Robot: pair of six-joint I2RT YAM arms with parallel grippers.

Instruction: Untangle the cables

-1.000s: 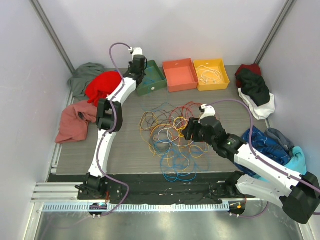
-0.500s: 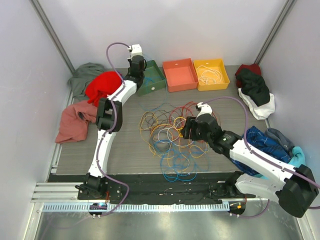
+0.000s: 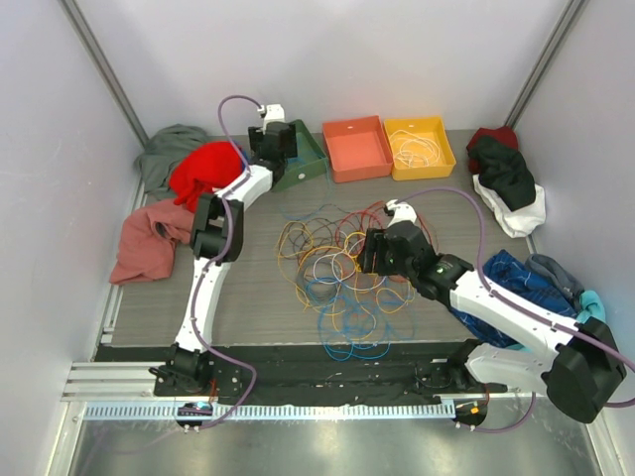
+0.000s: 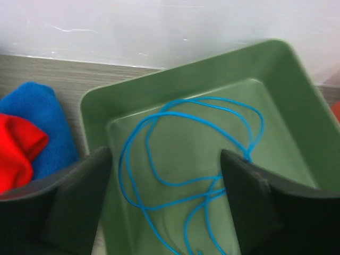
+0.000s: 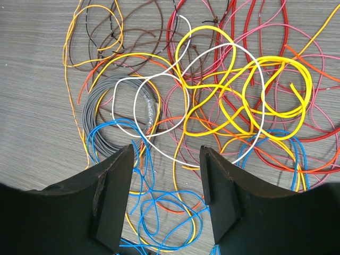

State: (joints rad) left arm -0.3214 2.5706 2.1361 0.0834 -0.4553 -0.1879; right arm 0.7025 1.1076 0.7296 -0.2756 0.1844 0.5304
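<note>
— How does the left pincer [image 4: 166,159] stand?

— Released: its two dark fingers are spread wide with nothing between them. It hangs over the green plastic tray [image 4: 175,71], where one thin blue cable [image 4: 247,155] lies in loose loops.

— And the right pincer [image 5: 166,151]?

— Also released, gripping nothing. It hovers just above the tangle of thin coloured cables [image 3: 337,268]: yellow, white, red, orange, brown and blue loops crossing over each other, with a grey coil [image 5: 98,101] to one side.

— The arms?

— The left arm stretches far up the table, elbow bent near the red cloth [image 3: 203,169], wrist at the far edge. The right arm reaches in diagonally from its base to the middle.

— What is around them?

— A grey wood-grain table [image 3: 248,297]. At its far edge, beside the green tray, sit an orange tray [image 3: 359,149] and a yellow tray [image 3: 444,139] holding a white cable [image 3: 417,149]. Crumpled clothes lie along both sides: a pink cloth [image 3: 149,243] on the left, blue garments [image 3: 541,288] on the right. Pale walls enclose it all.
</note>
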